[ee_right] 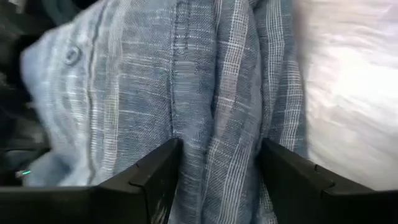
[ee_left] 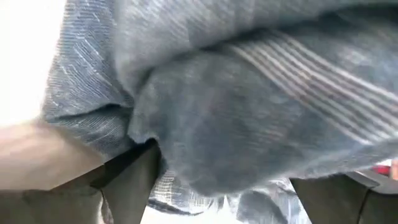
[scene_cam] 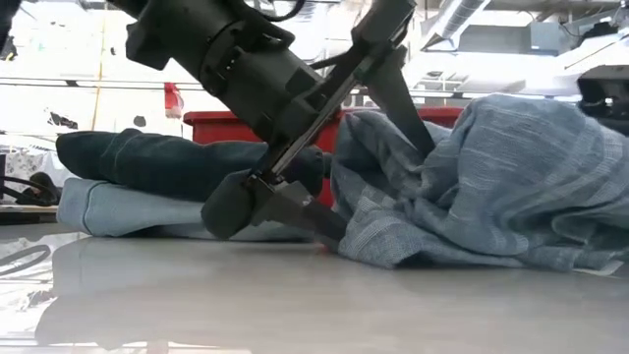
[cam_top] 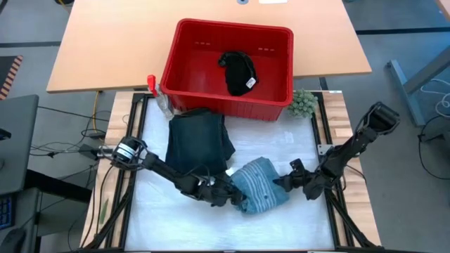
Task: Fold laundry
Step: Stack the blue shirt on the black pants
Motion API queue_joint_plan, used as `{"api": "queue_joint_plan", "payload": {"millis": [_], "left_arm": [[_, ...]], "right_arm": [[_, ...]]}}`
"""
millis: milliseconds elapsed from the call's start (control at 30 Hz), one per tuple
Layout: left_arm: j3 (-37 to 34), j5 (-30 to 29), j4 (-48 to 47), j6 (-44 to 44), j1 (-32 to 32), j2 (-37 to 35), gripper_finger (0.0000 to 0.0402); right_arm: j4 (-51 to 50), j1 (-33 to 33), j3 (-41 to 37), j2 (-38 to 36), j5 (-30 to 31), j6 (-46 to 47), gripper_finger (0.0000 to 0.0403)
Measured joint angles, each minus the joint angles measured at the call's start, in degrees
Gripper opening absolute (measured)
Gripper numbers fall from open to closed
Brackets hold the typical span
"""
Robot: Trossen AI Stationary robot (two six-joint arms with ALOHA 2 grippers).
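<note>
A grey-blue striped shirt lies bunched in the middle of the table, resting on its underside. My left gripper is open at its left end, one finger low on the table, the other over the cloth. My right gripper is at the shirt's right end, part open around a ridge of it. A dark navy garment lies folded on a light blue one behind the left arm. A black garment with a white tag lies in the red basket. My left gripper straddles the shirt's bunched left end with open fingers, coming slanting down from the table's left. The lower finger lies along the table with its tip at the shirt's bottom edge; the upper finger rests against the top folds. The shirt lies on the table. My right gripper straddles a raised ridge of the shirt with its two part-open fingers, several gathered layers, near the button placket. The fingers come slanting down from the table's right and lie along the pleats. The shirt stays resting on the table.
The red basket stands at the table's far edge, with a small green fuzzy ball beside its right corner. The folded pile sits just left of centre. Bare white table surface lies along the near edge and at the right.
</note>
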Motion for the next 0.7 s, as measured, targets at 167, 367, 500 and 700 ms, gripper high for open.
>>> {"api": "queue_joint_plan", "payload": {"millis": [167,367,500,700], "left_arm": [[1.2,3.1,-5.8,-0.1,0.7,-0.1,0.0326],[1.1,4.6,-8.0,1.8,0.7,-0.2,0.0241],[1.1,4.4,-8.0,4.6,0.7,-0.1,0.0149],[1.0,4.1,-7.1,8.7,0.3,-0.1,0.0017]], "right_arm": [[1.1,-1.2,3.3,8.2,0.3,-0.7,0.0245],[5.7,-3.4,9.5,18.1,-4.9,-5.2,0.0245],[8.7,-4.8,13.9,23.8,-7.9,-8.6,0.0243],[8.2,-5.3,19.6,28.5,-9.1,-12.7,0.0144]]}}
